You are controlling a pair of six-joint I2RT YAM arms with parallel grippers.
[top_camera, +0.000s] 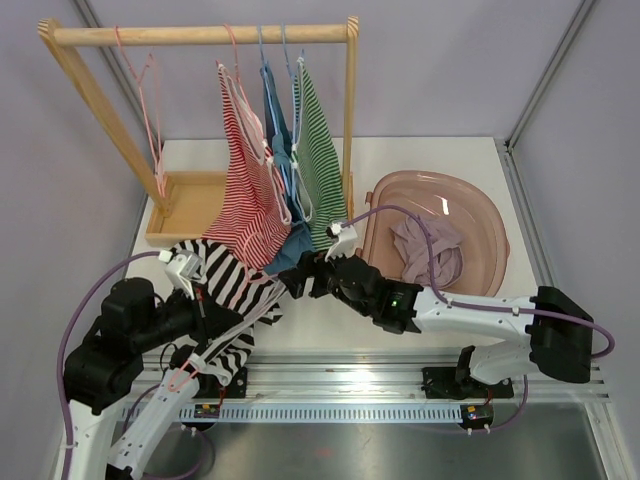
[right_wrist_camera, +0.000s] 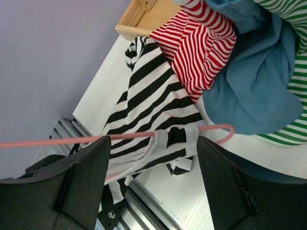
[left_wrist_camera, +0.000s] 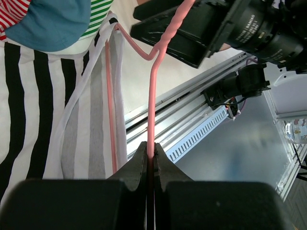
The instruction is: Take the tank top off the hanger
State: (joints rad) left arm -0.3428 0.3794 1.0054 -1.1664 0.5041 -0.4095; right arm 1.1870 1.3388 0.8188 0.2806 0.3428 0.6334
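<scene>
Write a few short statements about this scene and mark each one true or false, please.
1. The left tool is shut on the pink hanger. True.
2. The pink basin holds a lavender cloth. True.
3. The black-and-white tank top lies in the basin. False: it lies on the table, with a strap looped over the hanger.
4. The right tool is shut. False: its jaws stand wide open, one on each side of the hanger wire.
</scene>
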